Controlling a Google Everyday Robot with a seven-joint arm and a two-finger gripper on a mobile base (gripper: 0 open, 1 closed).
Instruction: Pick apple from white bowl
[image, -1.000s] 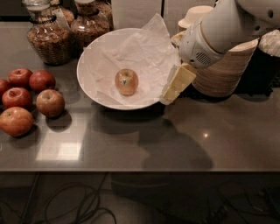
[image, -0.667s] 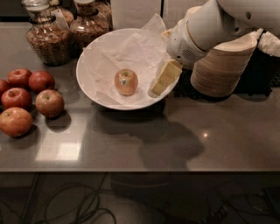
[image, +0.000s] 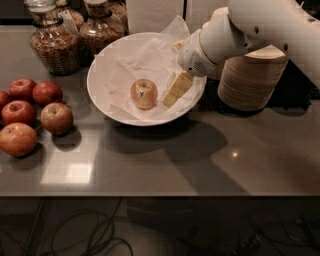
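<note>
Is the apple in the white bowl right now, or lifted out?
In. The apple sits on the paper inside the white bowl; the gripper is beside it, also inside the bowl.

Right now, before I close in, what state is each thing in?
apple: lying loose on the paper in the bowl, not held.
white bowl: upright on the counter, paper-lined.
gripper: lowered into the bowl, just right of the apple.
red apples: loose on the counter, left of the bowl.
glass jars: upright, filled.
beige bowls: stacked, right of the bowl.
</note>
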